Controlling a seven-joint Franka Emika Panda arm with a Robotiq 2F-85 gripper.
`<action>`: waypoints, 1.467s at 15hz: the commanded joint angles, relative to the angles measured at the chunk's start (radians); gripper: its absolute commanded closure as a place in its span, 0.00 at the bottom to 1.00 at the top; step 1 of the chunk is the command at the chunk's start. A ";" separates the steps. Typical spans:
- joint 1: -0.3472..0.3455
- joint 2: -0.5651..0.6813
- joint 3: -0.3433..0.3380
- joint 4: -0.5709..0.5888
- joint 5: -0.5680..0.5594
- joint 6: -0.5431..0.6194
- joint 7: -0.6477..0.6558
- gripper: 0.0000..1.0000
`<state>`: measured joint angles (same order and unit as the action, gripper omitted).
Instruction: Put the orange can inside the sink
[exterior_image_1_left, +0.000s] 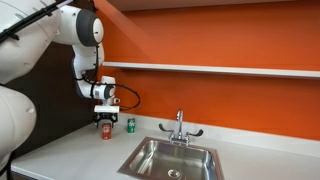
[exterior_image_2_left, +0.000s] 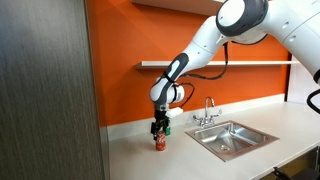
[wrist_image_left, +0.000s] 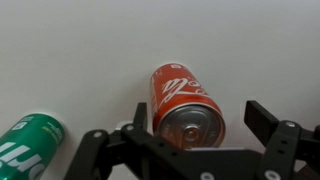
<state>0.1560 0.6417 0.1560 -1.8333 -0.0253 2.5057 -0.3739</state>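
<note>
The orange can (wrist_image_left: 185, 98) stands upright on the white counter, its metallic top facing the wrist camera. It also shows in both exterior views (exterior_image_1_left: 106, 132) (exterior_image_2_left: 158, 144), left of the sink (exterior_image_1_left: 160, 156) (exterior_image_2_left: 232, 138). My gripper (wrist_image_left: 200, 112) (exterior_image_1_left: 105, 122) (exterior_image_2_left: 158, 131) is lowered straight over the can, open, with one finger on each side. The left finger is close against the can and the right finger stands apart from it. The steel sink basin is empty, with a chrome faucet (exterior_image_1_left: 180, 125) (exterior_image_2_left: 208, 108) behind it.
A green can (wrist_image_left: 30, 145) (exterior_image_1_left: 130, 124) (exterior_image_2_left: 166, 129) stands close beside the orange one, between it and the sink. An orange wall with a shelf (exterior_image_1_left: 220, 69) runs behind the counter. A dark cabinet side (exterior_image_2_left: 45, 90) stands at the counter's end.
</note>
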 joint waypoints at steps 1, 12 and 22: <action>-0.015 0.010 0.008 0.031 -0.031 -0.029 0.014 0.25; -0.030 0.009 0.008 0.037 -0.026 -0.038 0.012 0.61; -0.030 -0.028 0.008 0.009 -0.027 -0.032 0.018 0.61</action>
<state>0.1393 0.6431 0.1539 -1.8220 -0.0281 2.5021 -0.3739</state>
